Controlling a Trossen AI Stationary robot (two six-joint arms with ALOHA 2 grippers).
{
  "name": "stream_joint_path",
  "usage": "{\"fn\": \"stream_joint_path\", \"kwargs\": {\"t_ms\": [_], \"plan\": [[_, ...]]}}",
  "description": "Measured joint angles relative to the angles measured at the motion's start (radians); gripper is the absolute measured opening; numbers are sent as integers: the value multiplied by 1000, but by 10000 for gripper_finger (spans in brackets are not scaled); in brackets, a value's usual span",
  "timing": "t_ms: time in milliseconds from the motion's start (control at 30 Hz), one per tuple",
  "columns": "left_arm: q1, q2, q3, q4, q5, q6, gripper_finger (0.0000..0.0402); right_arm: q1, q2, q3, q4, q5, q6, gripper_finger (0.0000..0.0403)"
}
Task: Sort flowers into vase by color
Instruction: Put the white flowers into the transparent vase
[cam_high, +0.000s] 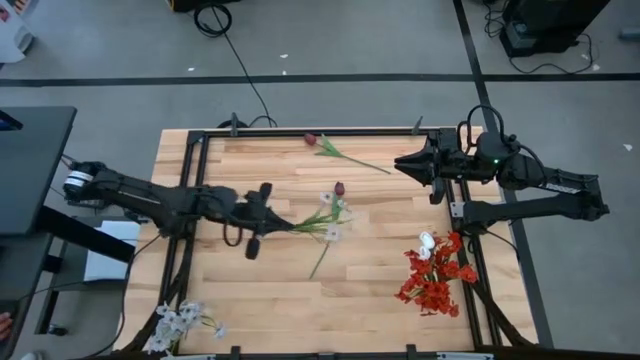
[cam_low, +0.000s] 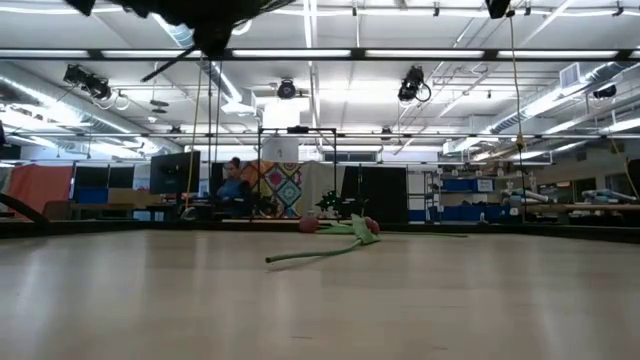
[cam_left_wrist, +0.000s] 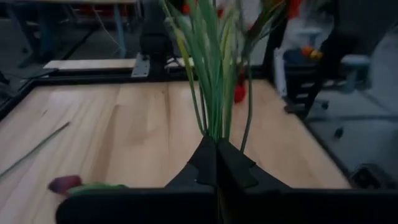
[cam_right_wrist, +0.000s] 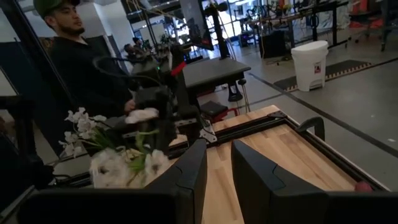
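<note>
The left gripper (cam_high: 268, 221) hovered over the middle of the light wooden table (cam_high: 260, 290), its jaws pressed together on the lower ends of a bunch of thin green artificial stems (cam_left_wrist: 211, 74). The blooms of that held bunch, small white blossoms, fanned out just beyond the gripper toward the table's centre, near one loose dark maroon tulip.

The other flowers lay well apart: a maroon tulip on a leafy green stem (cam_high: 335, 150) near the far edge, a heap of red clustered blooms with a white tulip (cam_high: 432, 275) by the right side, and a spray of small white blossoms (cam_high: 178, 322) at the near left corner. No vase showed in any view.

The right gripper (cam_high: 405, 163) waited at the far right corner, jaws slightly parted and holding nothing.

These stems looked very light, springy and slick, likely to twist or slip in a loose pinch. A hold low on the bare stem, clear of leaves and petals, seemed the safest place, since the heads would crush or snag.
</note>
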Motion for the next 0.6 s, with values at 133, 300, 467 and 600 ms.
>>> {"fn": "stream_joint_path", "kwargs": {"t_ms": [133, 300, 467, 600], "plan": [[-5, -113, -85, 91, 48, -20, 0, 0, 0, 0, 8, 0, 0, 83], [-9, -236, -123, 151, 57, -14, 0, 0, 0, 0, 17, 0, 0, 83], [-45, -385, -158, 153, 145, 3, 0, 0, 0, 0, 22, 0, 0, 83], [-134, -518, -216, 161, 221, -27, 0, 0, 0, 0, 23, 0, 0, 83]]}}
